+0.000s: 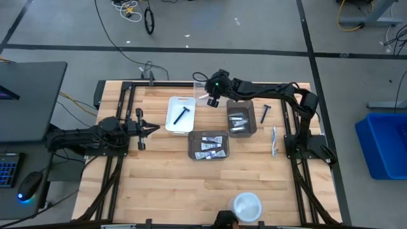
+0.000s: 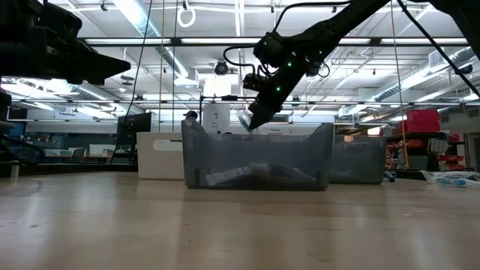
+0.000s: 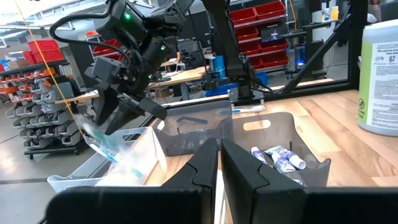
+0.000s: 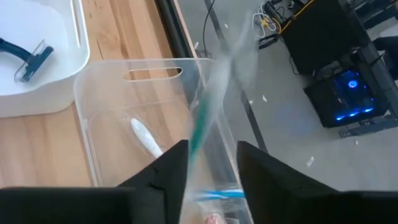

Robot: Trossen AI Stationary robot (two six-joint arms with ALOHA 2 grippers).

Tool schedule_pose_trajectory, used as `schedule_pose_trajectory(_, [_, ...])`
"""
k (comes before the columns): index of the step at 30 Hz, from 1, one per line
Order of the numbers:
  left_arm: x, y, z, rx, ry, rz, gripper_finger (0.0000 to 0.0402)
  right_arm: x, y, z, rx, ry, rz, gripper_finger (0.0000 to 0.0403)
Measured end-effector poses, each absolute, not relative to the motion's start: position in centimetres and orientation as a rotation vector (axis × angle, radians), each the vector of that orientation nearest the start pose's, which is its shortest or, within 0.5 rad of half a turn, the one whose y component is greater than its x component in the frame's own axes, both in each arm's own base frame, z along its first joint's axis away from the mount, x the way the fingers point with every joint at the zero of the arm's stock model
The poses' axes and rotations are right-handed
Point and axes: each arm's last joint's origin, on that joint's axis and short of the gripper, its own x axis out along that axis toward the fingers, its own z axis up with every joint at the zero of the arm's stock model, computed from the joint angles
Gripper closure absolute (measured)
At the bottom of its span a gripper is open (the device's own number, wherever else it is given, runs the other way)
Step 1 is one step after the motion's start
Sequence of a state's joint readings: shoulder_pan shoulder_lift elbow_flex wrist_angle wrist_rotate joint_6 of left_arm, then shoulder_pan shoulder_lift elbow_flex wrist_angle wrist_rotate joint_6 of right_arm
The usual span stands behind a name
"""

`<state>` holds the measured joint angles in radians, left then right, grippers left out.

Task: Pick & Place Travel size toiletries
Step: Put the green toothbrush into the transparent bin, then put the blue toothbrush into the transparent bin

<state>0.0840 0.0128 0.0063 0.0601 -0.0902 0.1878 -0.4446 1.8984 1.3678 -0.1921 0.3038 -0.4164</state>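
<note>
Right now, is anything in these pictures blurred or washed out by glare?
Right wrist view: the packaged toothbrush between the right hand's fingers is smeared by motion blur, while the clear bin stays sharp. Left wrist view: the same toothbrush looks streaky. Low view: ceiling lights glare and the arms show as silhouettes.

The far middle of the worktop point(image 1: 159, 191) is taken up by a white bin point(image 1: 180, 114), a clear bin point(image 1: 201, 89) and two grey bins point(image 1: 241, 117), set close together. Bare wood is left along the near half, broken only by a round white tub point(image 1: 247, 205).
</note>
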Motion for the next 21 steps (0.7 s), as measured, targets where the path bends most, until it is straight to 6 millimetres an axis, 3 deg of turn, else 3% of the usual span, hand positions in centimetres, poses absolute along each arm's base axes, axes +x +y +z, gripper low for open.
schedule_pose_trajectory(11, [9.7,1.1,17.0,0.187,-0.037,0.178,0.0374,37.3,-18.1,22.1,-0.332,0.886,-0.533,0.0171])
schedule_pose_trajectory(21, [9.7,1.1,17.1,0.187,-0.038,0.178,0.0374,36.7,-14.6,26.6,-0.350,0.789,-0.505,0.0188])
